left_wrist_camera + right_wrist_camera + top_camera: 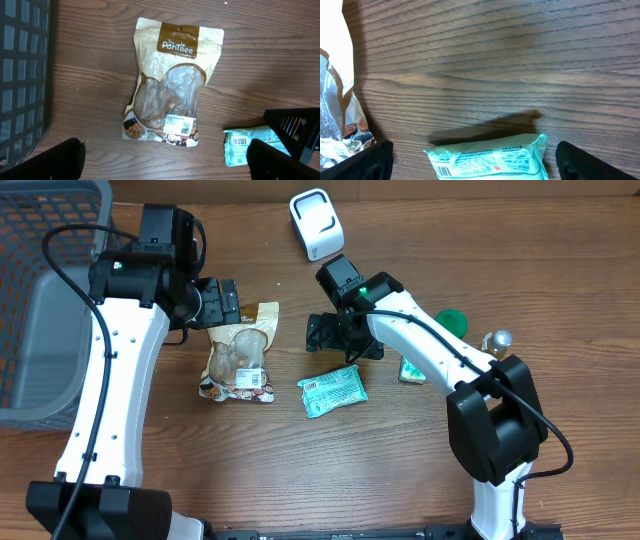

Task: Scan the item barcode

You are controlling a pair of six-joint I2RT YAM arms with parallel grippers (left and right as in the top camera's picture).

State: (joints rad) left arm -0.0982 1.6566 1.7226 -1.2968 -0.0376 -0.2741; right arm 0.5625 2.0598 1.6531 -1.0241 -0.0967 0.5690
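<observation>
- Well, the right gripper stands wide open and holds nothing. In its wrist view the two fingers sit at the bottom corners with the teal packet between them.
- Taking the overhead view as the dial, the teal packet lies just at that gripper's 6 o'clock, flat on the table. Its barcode faces up near one end. The jaws hang above and a little short of it, not touching.
- The left gripper is also spread wide and empty, hovering over the top edge of the tan pouch. The pouch lies label up at about 9 o'clock from the packet, near but apart.
- The white scanner stands at 12 o'clock from the right gripper, well apart, near the far edge.
- Further out, a grey basket sits at 9 o'clock beyond the left arm, and a small green box lies at 3 o'clock from the packet, beside the right arm.
- Nothing is lifted, so the task looks barely begun. I cannot say for certain which item is meant, though the packet seems the likelier one.
- What could go wrong from here:
  - The packet is thin and lies flat — fingers coming down may scrape the wood and push it along rather than pinch it.
  - A grip across the coded end would hide the barcode from the scanner.
  - A soft wrapper that buckles in the jaws could crease the code or turn it away from the scanner.
  - The two grippers work close together, so a sideways reach might nudge the pouch or meet the other arm.
</observation>
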